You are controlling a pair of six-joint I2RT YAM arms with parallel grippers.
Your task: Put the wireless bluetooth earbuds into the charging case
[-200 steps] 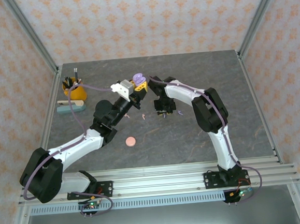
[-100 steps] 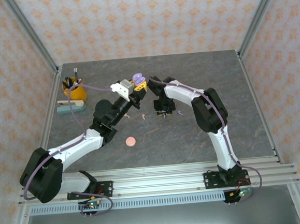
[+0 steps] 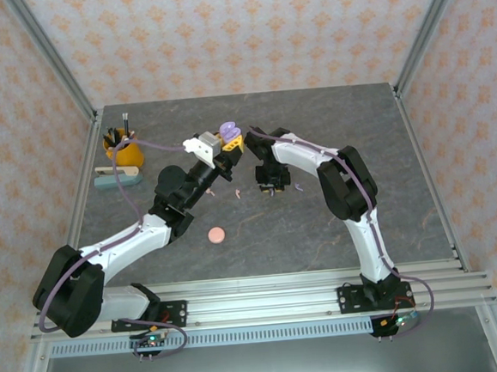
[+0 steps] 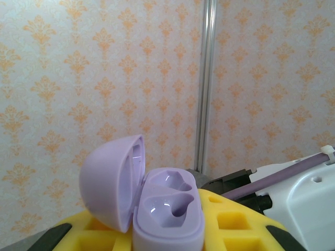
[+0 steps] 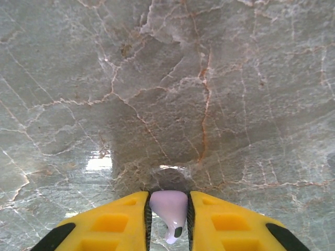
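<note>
The right gripper (image 5: pixel 167 222) pinches a lilac earbud (image 5: pixel 168 208) low over the table (image 5: pixel 220 78) — a slight hold, so it could squirt out. The left gripper (image 4: pixel 167 238) clamps the open lilac case (image 4: pixel 167 209) aloft — a skewed approach might miss its socket.

Glossy smooth plastic case (image 4: pixel 167 214) and earbud (image 5: pixel 168 206) (table (image 5: pixel 209 78) polished, veined stone)

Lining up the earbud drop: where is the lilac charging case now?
The lilac charging case, lid open, is clamped in the left gripper, in the top view just left of the right gripper holding a lilac earbud.
</note>
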